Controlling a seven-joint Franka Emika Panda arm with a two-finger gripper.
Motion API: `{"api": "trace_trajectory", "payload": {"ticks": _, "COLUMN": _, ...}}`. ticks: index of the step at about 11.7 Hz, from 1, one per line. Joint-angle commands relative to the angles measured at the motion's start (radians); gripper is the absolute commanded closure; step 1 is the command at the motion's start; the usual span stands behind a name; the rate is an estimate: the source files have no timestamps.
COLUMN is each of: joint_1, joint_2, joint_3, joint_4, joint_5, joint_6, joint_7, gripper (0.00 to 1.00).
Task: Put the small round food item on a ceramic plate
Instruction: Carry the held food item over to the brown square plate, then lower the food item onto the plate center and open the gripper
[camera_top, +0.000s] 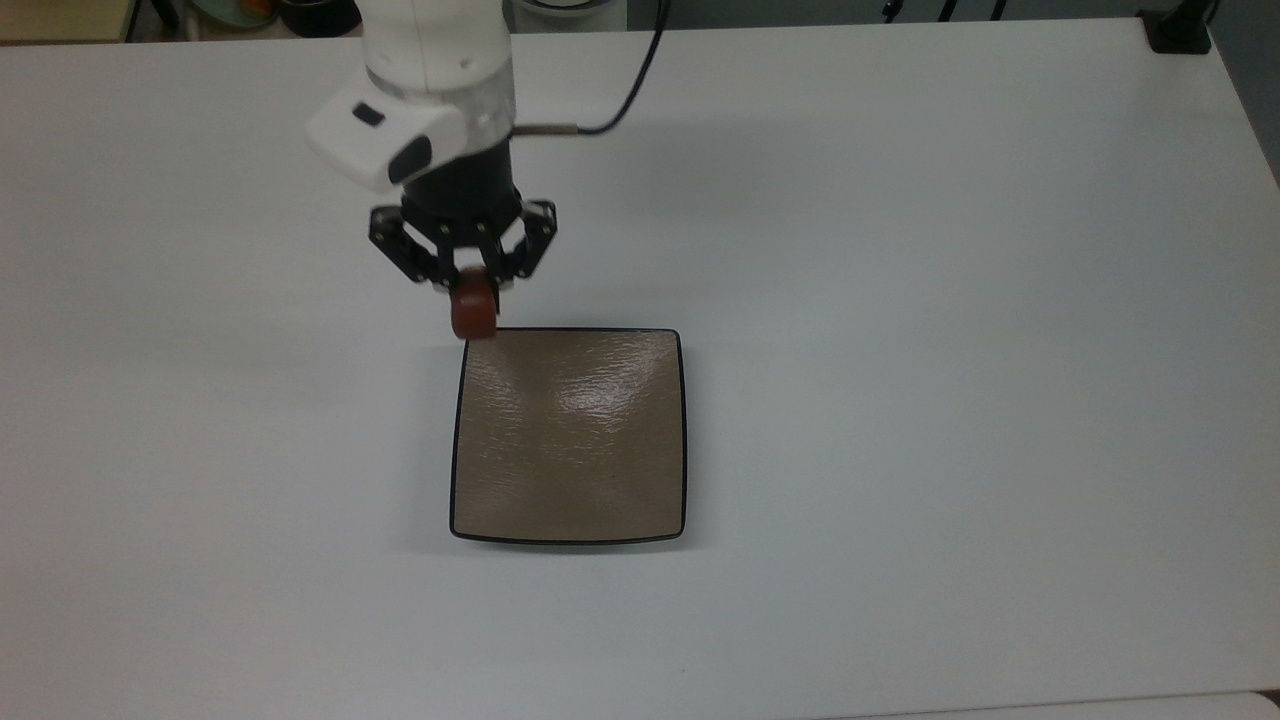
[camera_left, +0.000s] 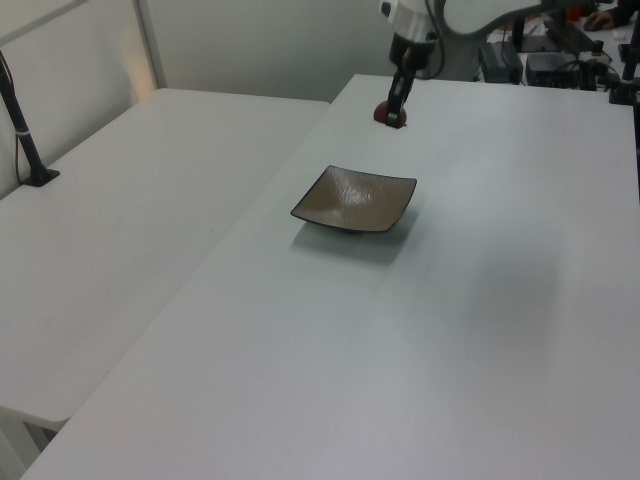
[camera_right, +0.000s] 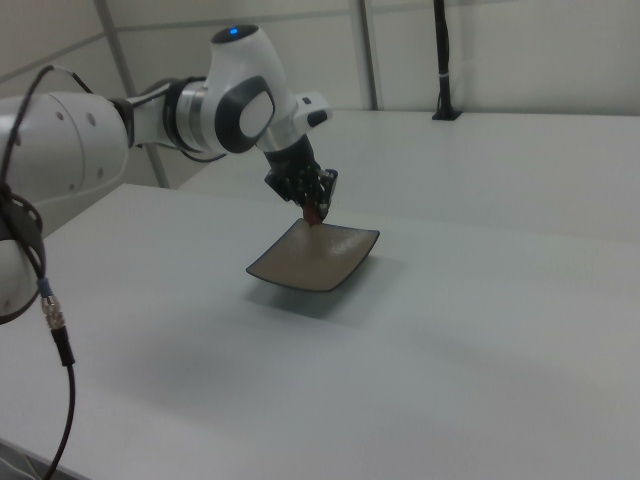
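The top view looks straight down; left and right views look obliquely from opposite sides, sharing the ceramic plate (camera_top: 568, 436) mid-frame.

In the top view the plate (camera_top: 568, 436) sits on the table (camera_top: 950, 350) near its middle; the food item (camera_top: 474, 314), held in the gripper (camera_top: 470, 292), hangs at the plate's eleven o'clock corner.

Even, diffuse overhead light, bright across the white surface (camera_top: 900, 300). Soft faint shadows only: a dim smear under my arm in the top view, a thin one along the ceramic plate (camera_top: 570, 440) edge. Glare patch on the plate glaze upper centre. Slight cool cast. Left view soft; my pincer (camera_left: 397, 108) is small and smeared there.
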Motion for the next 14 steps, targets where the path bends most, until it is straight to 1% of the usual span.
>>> {"api": "trace_trajectory", "payload": {"ticks": 1, "joint_1": 0.048, "joint_2": 0.095, "joint_3": -0.006, "joint_4": 0.021, "joint_5": 0.013, "joint_6": 0.114, "joint_7": 0.078, "gripper": 0.73}}
{"api": "trace_trajectory", "payload": {"ticks": 3, "joint_1": 0.062, "joint_2": 0.135, "joint_3": -0.006, "joint_4": 0.021, "joint_5": 0.013, "joint_6": 0.16, "joint_7": 0.1, "gripper": 0.73}}
{"api": "trace_trajectory", "payload": {"ticks": 4, "joint_1": 0.08, "joint_2": 0.156, "joint_3": -0.006, "joint_4": 0.019, "joint_5": 0.007, "joint_6": 0.177, "joint_7": 0.104, "gripper": 0.73}}
{"api": "trace_trajectory", "payload": {"ticks": 7, "joint_1": 0.09, "joint_2": 0.225, "joint_3": -0.006, "joint_4": 0.017, "joint_5": 0.01, "joint_6": 0.246, "joint_7": 0.124, "gripper": 0.73}}
{"api": "trace_trajectory", "payload": {"ticks": 10, "joint_1": 0.097, "joint_2": 0.281, "joint_3": -0.006, "joint_4": 0.013, "joint_5": 0.008, "joint_6": 0.32, "joint_7": 0.129, "gripper": 0.7}}
{"api": "trace_trajectory", "payload": {"ticks": 13, "joint_1": 0.1, "joint_2": 0.293, "joint_3": -0.006, "joint_4": 0.011, "joint_5": 0.002, "joint_6": 0.34, "joint_7": 0.132, "gripper": 0.64}}
{"api": "trace_trajectory", "payload": {"ticks": 14, "joint_1": 0.1, "joint_2": 0.299, "joint_3": -0.006, "joint_4": 0.011, "joint_5": 0.002, "joint_6": 0.34, "joint_7": 0.132, "gripper": 0.51}}
